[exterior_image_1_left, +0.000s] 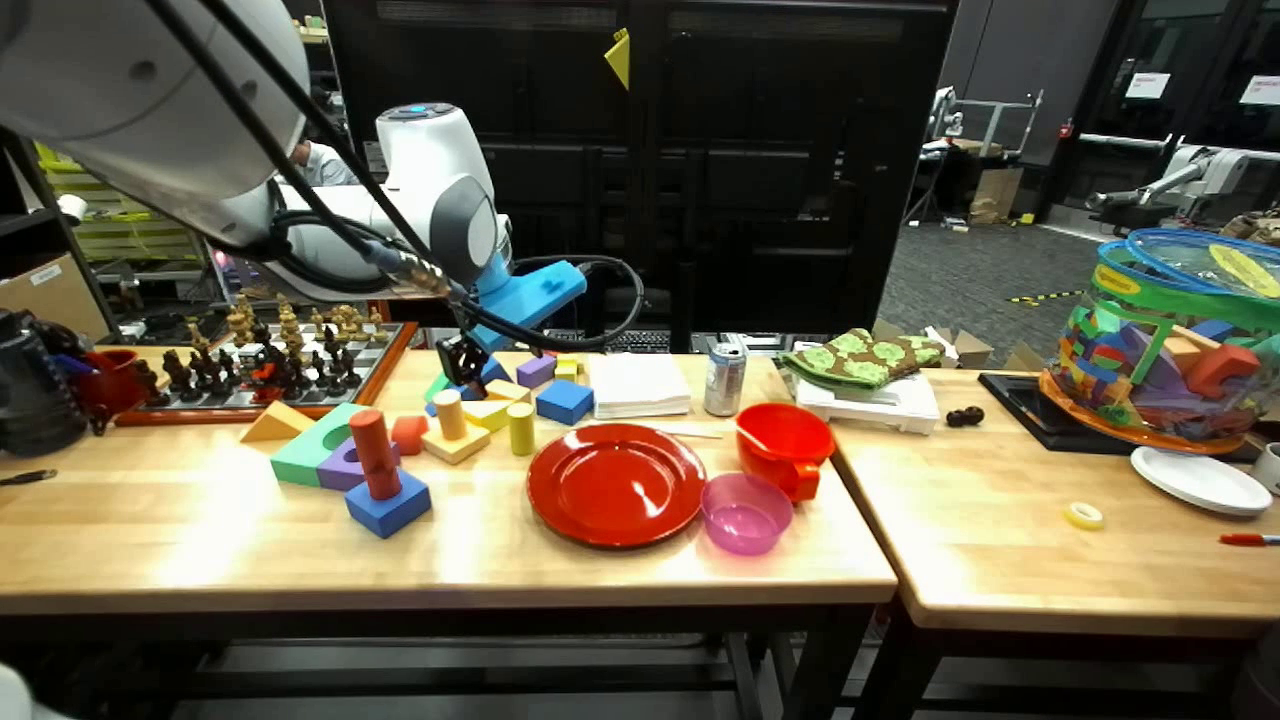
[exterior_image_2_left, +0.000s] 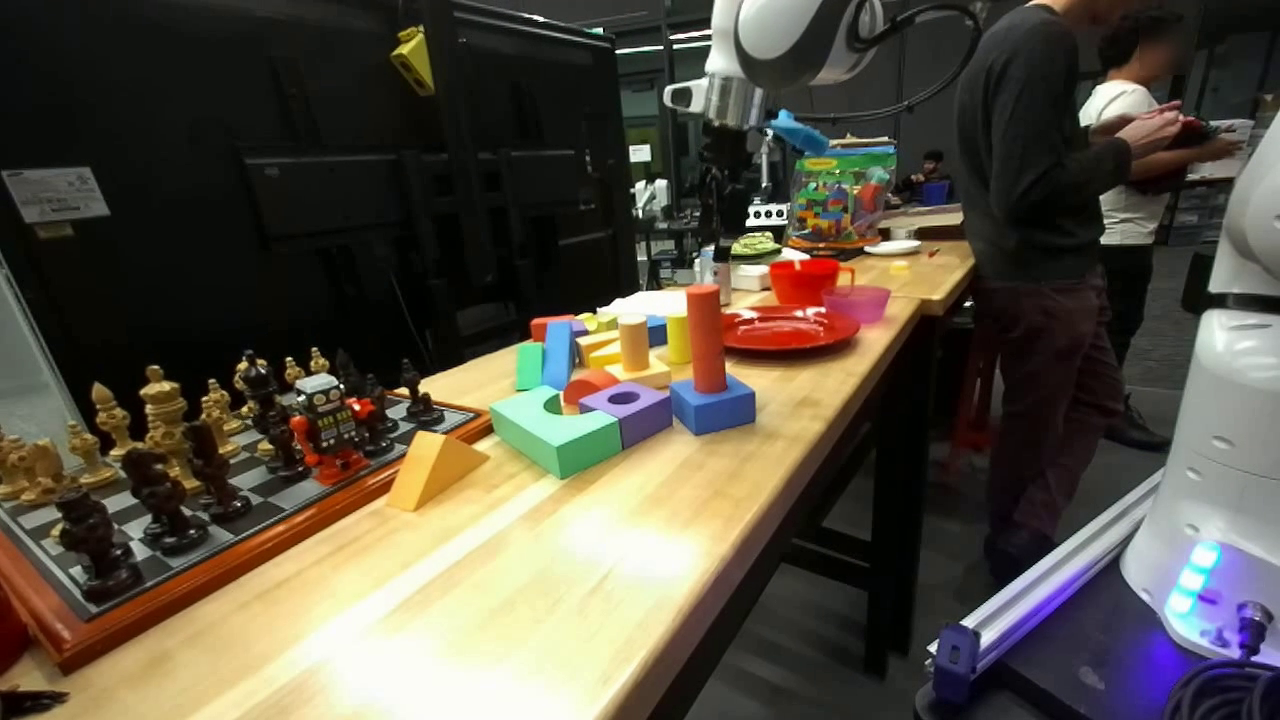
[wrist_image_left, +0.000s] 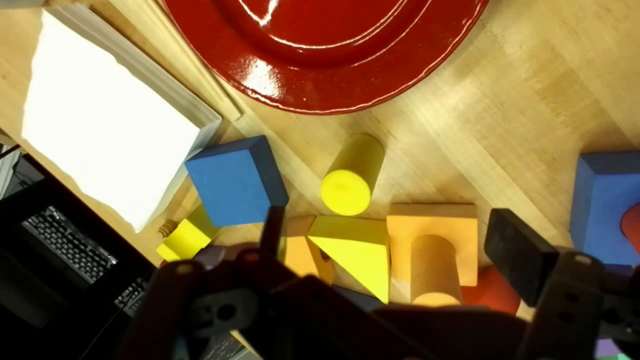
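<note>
Wrist view: pincer (wrist_image_left: 392, 245) gapes wide near one yellow triangle (wrist_image_left: 366, 252) and one yellow cylinder (wrist_image_left: 353, 174).

In an exterior view, the camera looks across the tabletop (exterior_image_1_left: 480, 555); in an exterior view, along it from near the chessboard (exterior_image_2_left: 250, 545). The wrist view, closest, looks down. All share blocks (wrist_image_left: 367, 260) and the red plate (wrist_image_left: 325, 55).

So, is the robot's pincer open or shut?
Open: in the wrist view the pincer has its fingers wide apart, the yellow triangular block visible between them.
</note>
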